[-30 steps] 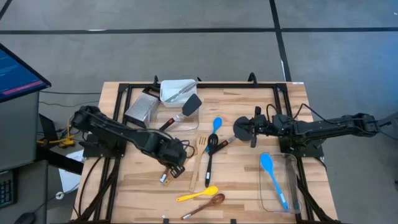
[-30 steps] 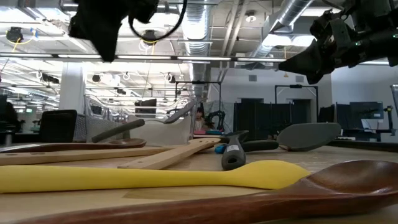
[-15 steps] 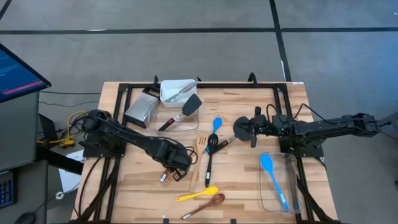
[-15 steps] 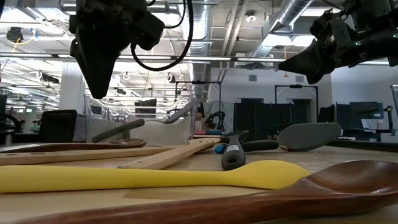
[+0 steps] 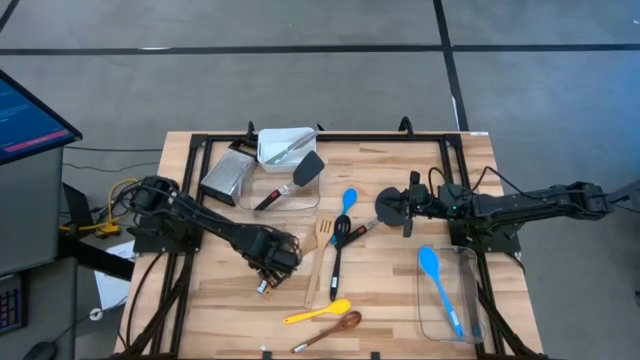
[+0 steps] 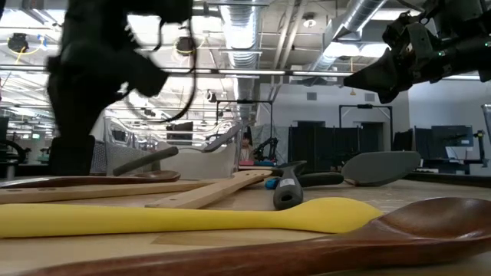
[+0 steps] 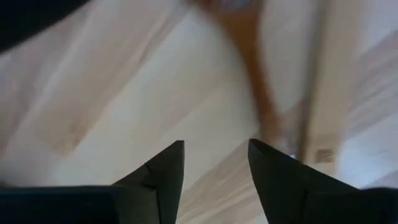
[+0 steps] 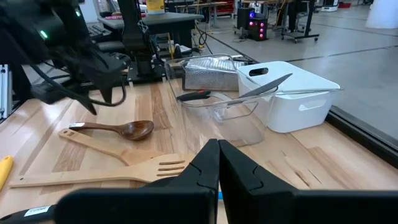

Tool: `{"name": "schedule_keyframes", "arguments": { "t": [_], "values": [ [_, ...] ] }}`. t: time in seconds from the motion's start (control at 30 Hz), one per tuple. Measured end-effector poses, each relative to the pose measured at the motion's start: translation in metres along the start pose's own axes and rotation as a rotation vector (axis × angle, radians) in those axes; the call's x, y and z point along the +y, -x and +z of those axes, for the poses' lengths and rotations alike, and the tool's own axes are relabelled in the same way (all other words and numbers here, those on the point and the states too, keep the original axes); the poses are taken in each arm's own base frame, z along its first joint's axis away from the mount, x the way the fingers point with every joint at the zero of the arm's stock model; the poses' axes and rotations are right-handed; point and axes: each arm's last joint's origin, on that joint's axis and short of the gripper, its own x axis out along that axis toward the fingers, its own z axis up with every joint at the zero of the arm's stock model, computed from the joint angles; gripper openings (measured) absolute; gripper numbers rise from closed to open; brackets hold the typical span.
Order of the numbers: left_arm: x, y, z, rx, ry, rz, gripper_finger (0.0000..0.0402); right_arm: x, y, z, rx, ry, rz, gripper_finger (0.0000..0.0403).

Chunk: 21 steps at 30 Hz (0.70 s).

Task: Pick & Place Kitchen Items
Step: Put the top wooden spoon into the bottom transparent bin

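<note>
My left gripper (image 5: pixel 272 258) (image 7: pixel 214 146) points down, low over the table's left middle, open, with bare wood between its fingertips. A dark wooden spoon (image 8: pixel 132 129) lies just beside it; its handle (image 7: pixel 258 87) runs past one fingertip. A pale wooden handle (image 7: pixel 317 81) lies alongside. The slotted turner (image 5: pixel 316 258), yellow spoon (image 5: pixel 316 312), brown spoon (image 5: pixel 335 326), blue spoon (image 5: pixel 348 200) and black-handled utensil (image 5: pixel 337 245) lie flat mid-table. My right gripper (image 5: pixel 386 207) (image 8: pixel 219 152) waits shut, level, right of centre.
A metal grater (image 5: pixel 225 175) and a white tub (image 5: pixel 285 146) holding a utensil stand at the far left. A clear tub (image 5: pixel 292 190) holds a black spatula (image 5: pixel 303 172). Another clear tub (image 5: pixel 470 300) at the near right holds a blue spoon (image 5: pixel 438 285).
My left gripper has come down toward the table beside the dark wooden spoon, and its fingers have opened. No utensil has moved.
</note>
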Motion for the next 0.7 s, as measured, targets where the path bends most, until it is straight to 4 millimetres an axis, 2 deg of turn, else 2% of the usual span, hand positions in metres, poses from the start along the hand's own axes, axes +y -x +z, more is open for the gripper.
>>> {"name": "schedule_keyframes", "arguments": {
  "t": [0.13,0.3,0.5,0.7],
  "values": [
    [0.004,-0.012,-0.004,0.050,0.031,-0.008,0.0162,0.000,0.000,0.000,-0.001,0.000,0.000,0.0000],
    [0.000,-0.014,-0.004,0.038,0.026,-0.059,0.0148,0.000,0.000,0.000,-0.001,0.000,0.000,0.0000],
    [0.002,-0.001,-0.006,0.016,0.024,-0.125,0.0138,0.000,0.000,0.000,-0.001,0.000,0.000,0.0000],
    [0.002,0.016,-0.003,-0.106,0.054,-0.211,0.0135,0.000,0.000,0.000,0.000,-0.008,0.000,0.0000]
  ]
}}
